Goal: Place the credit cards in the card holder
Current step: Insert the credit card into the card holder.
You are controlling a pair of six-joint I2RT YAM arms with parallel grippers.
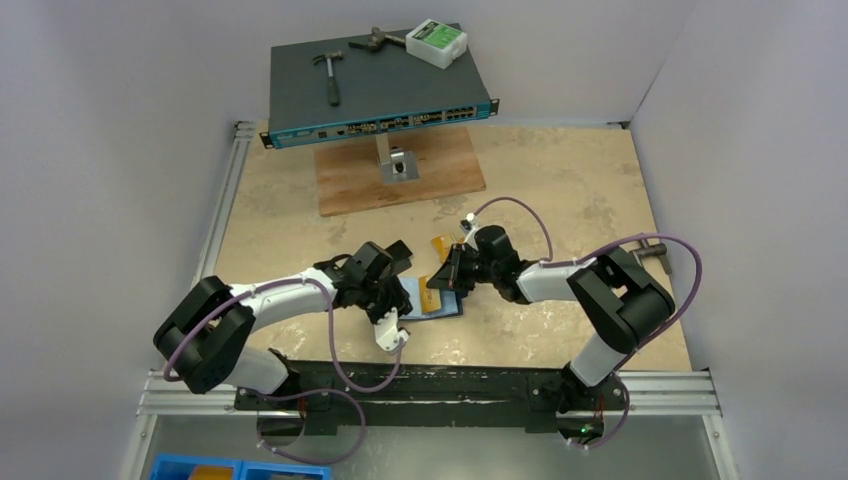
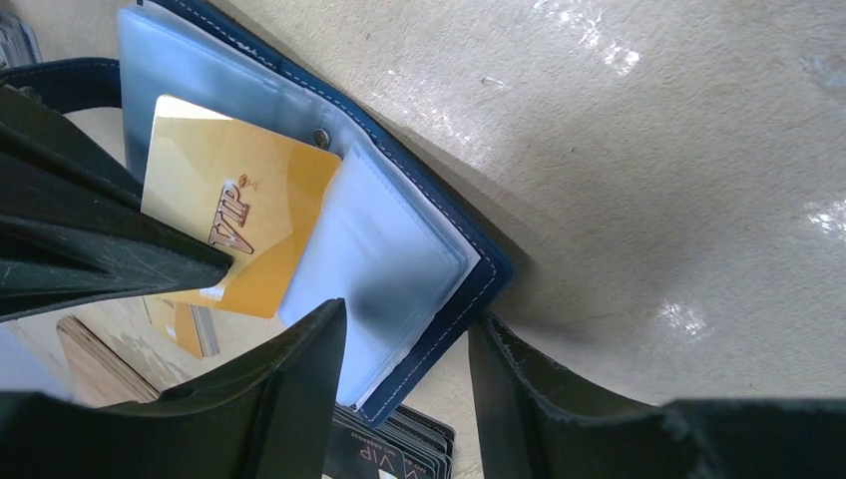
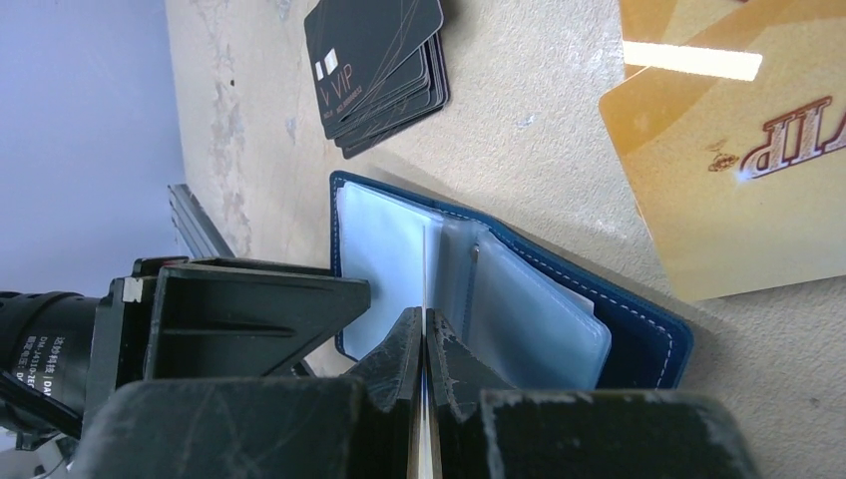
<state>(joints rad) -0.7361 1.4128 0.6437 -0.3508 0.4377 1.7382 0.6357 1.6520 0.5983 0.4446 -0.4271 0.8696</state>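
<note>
The navy card holder [image 1: 445,306] lies open on the table, its clear sleeves up; it also shows in the left wrist view [image 2: 399,249] and the right wrist view [image 3: 539,319]. My right gripper [image 3: 426,321] is shut on a gold VIP card [image 2: 239,220], held edge-on over the sleeves near the fold. My left gripper [image 2: 407,319] is open, its fingers either side of the holder's near corner. A stack of black cards [image 3: 379,60] lies just beyond the holder. More gold cards [image 3: 738,150] lie on the table beside it.
A network switch [image 1: 380,95] on a stand over a wooden board [image 1: 400,175] stands at the back, carrying a hammer [image 1: 328,70] and a white-green box [image 1: 436,42]. A blue bin [image 1: 230,468] sits below the near rail.
</note>
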